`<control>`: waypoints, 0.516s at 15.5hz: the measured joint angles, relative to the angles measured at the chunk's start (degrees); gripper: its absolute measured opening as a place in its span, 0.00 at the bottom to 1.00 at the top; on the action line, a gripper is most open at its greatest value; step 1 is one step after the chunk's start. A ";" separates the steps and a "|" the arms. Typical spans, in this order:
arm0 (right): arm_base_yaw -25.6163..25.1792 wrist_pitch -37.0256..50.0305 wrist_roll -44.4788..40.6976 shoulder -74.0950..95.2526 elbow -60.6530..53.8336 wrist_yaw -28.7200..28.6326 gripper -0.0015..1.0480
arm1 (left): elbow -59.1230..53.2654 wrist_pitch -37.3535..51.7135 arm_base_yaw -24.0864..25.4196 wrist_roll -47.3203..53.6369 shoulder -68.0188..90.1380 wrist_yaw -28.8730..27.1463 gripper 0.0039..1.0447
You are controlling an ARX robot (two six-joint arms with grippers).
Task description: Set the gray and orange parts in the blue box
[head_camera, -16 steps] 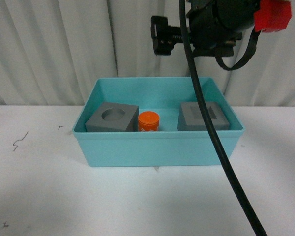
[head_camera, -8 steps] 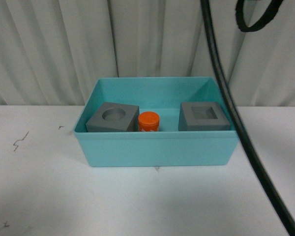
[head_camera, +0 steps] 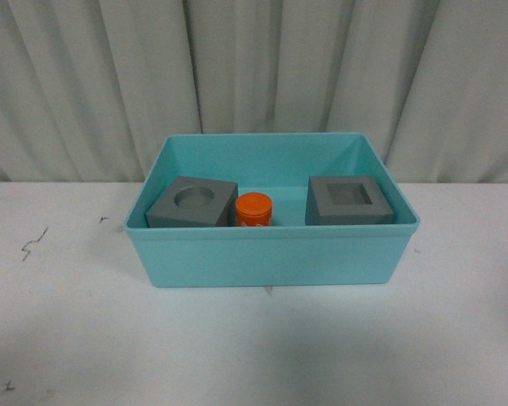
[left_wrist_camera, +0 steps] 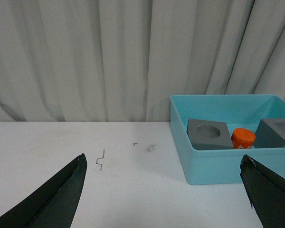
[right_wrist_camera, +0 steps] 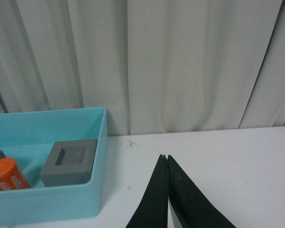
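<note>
Gray cubes [head_camera: 192, 203], two, one orange cylinder [head_camera: 255, 209] inside blue box [head_camera: 271, 254]; left tool [left_wrist_camera: 164, 190] spread, right tool [right_wrist_camera: 166, 194] clenched.

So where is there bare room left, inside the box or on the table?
Inside the blue box, the back half behind the parts is free, as is the gap between the orange cylinder and the square-recess cube. The round-recess cube crowds the cylinder. The table is bare all around.

The left gripper [left_wrist_camera: 164, 190] is hovering with its two dark fingers [left_wrist_camera: 57, 197] spread wide apart, holding nothing. The right gripper [right_wrist_camera: 166, 159] is hovering with its fingertips pressed together, also gripping nothing.
</note>
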 joint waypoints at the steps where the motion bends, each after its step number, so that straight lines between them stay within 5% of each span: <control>1: -0.04 -0.31 0.02 -0.76 -0.50 -0.02 0.02 | 0.00 0.00 0.00 0.00 0.00 0.00 0.94; 8: -3.80 -2.84 0.00 -5.88 -3.06 -4.26 0.02 | 0.00 0.00 0.00 0.00 0.00 -0.02 0.94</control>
